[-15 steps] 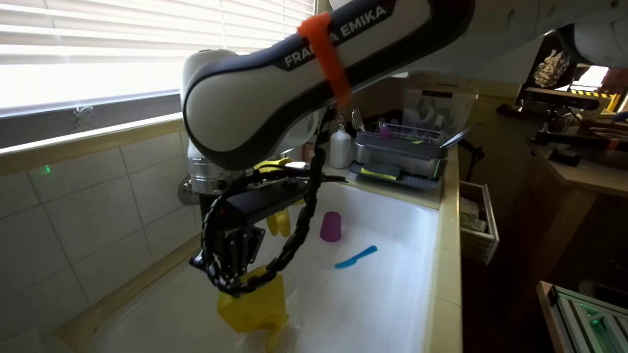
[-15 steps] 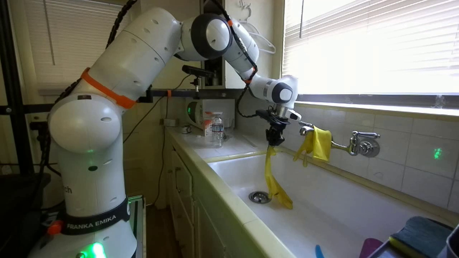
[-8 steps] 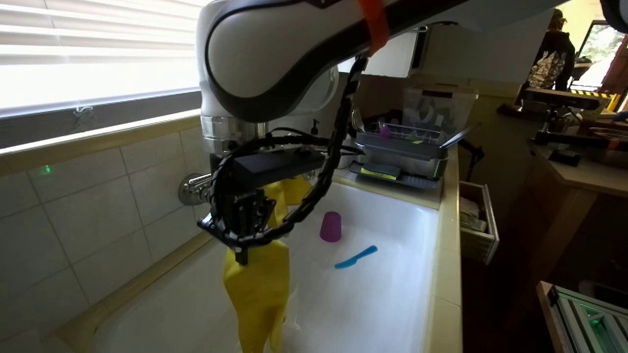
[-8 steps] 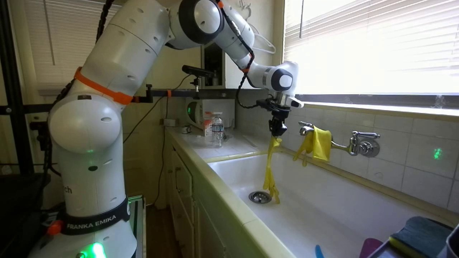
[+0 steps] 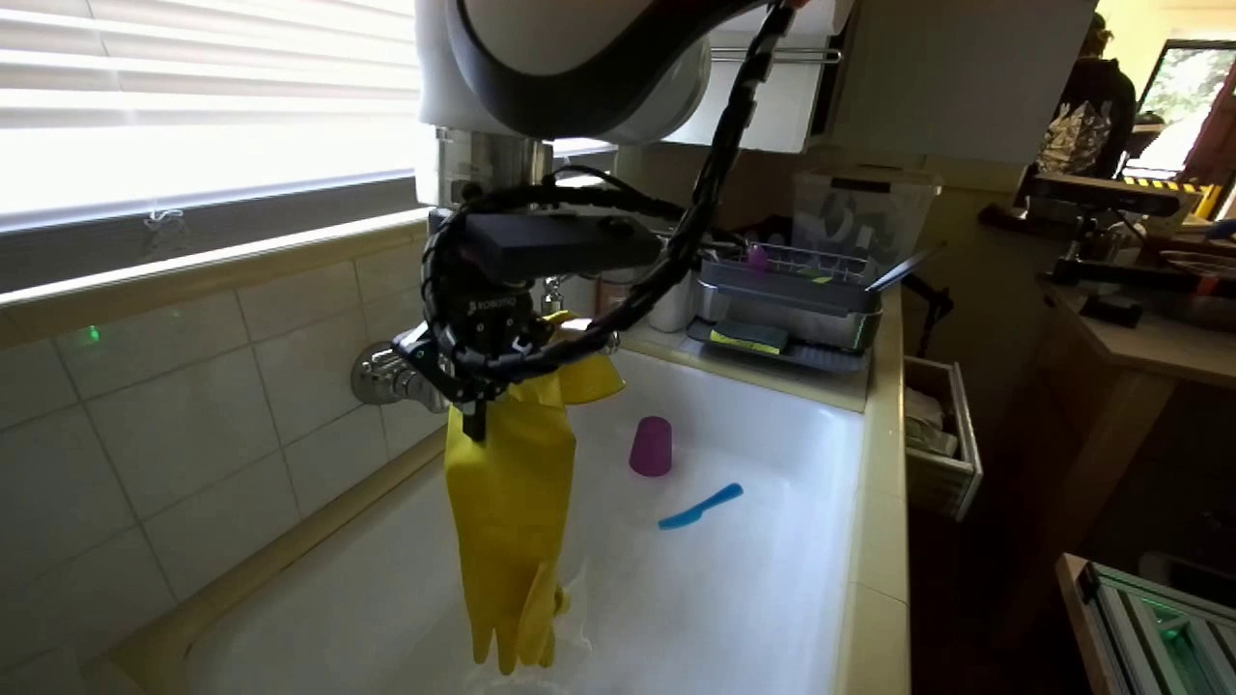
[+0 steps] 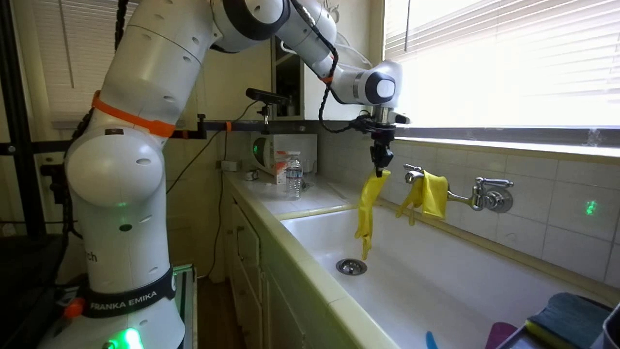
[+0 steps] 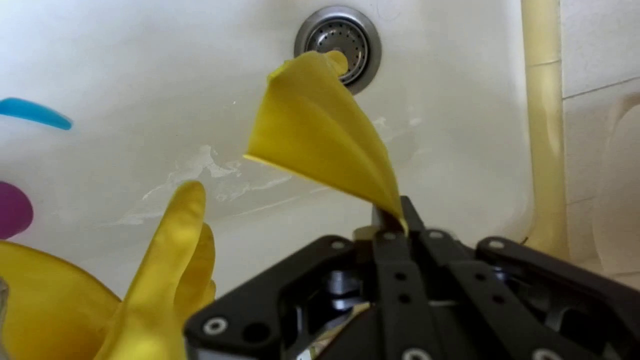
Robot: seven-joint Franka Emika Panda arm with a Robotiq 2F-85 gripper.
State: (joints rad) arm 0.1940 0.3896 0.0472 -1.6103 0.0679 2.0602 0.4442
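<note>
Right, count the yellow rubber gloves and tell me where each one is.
2: one rubber glove hangs from the tool above the sink; a second rubber glove is draped over the faucet. More may be hidden in the open drawer.

Smooth rubbery glove (image 5: 512, 483); glossy sink (image 6: 426, 286); metal drain (image 6: 351, 267)

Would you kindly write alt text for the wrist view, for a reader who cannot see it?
A black gripper pinches the edge of a yellow glove, which hangs over a white sink and partly hides the metal drain. A second yellow glove shows at lower left, with a blue knife and purple cup cut off at the left edge.
</note>
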